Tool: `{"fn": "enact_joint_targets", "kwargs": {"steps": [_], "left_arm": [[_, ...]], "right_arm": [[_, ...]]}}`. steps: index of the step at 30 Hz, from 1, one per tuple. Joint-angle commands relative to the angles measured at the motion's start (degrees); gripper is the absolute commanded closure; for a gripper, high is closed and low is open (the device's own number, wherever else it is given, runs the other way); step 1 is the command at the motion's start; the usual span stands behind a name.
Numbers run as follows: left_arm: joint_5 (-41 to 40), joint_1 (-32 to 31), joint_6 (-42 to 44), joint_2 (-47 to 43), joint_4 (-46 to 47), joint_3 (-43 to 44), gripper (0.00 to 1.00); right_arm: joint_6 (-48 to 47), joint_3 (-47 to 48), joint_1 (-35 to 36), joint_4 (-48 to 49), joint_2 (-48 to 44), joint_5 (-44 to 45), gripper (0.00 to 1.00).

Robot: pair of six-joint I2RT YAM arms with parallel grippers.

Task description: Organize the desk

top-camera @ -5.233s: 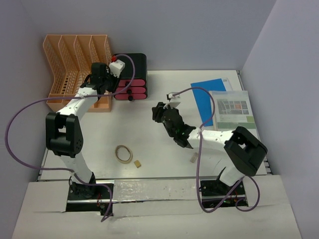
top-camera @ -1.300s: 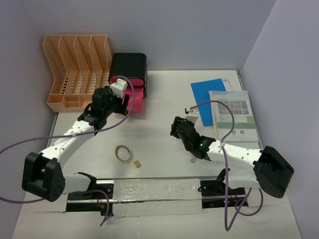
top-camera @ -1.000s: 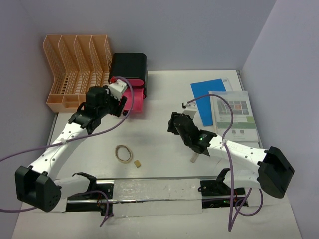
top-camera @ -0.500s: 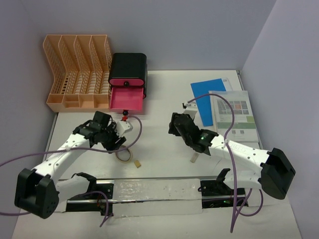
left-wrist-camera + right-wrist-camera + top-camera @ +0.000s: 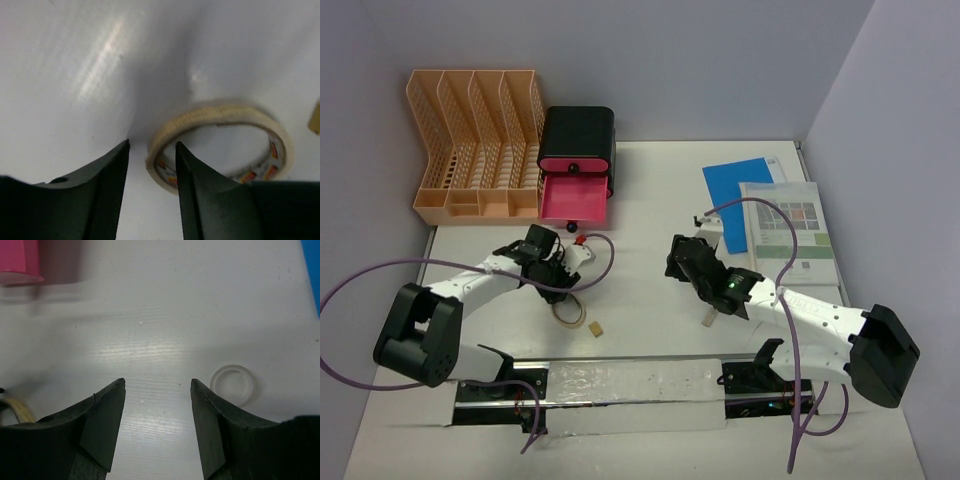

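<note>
Left wrist view: poised low over the white desk [image 5: 75,50] with the left hand [image 5: 151,145] spread, one finger outside and one inside the near wall of a cream tape roll [image 5: 215,112]. Not yet pinching it, and probably lined up that way to lift the ring by its wall. Red and yellow print on the roll's inner core just ahead of the hand, too blurred to read. Likewise spread and empty above the desk at the right hand [image 5: 157,382], with a clear ring [image 5: 213,385] ahead to its right and a pink drawer [image 5: 20,260] ahead to its left.
</note>
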Motion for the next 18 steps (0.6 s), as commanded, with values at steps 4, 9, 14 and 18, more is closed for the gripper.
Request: {"fn": "enact_joint_targets", "kwargs": {"steps": [4,9,14,18], "left_arm": [[1.30,-0.66,-1.68,3.38,2.48,0.38,1.00],[1.83,-0.61,-3.63,-5.42,1.10,3.03,1.00],[-3.09,0.81,-8.36,-14.75,4.23,9.18,1.00],[-12.05,3.32,-10.76,-16.05,15.65,13.72,1.00]], "right_arm": [[0.42,-0.34,-0.08,0.97,-0.68,2.43,0.38],[0.15,-0.43,-0.14,1.26,0.51,3.25,0.38],[-0.34,-0.26,-0.08,1.40,1.56,3.73,0.38],[-0.27,-0.84,-0.17,1.62,1.59,4.84,0.37]]}}
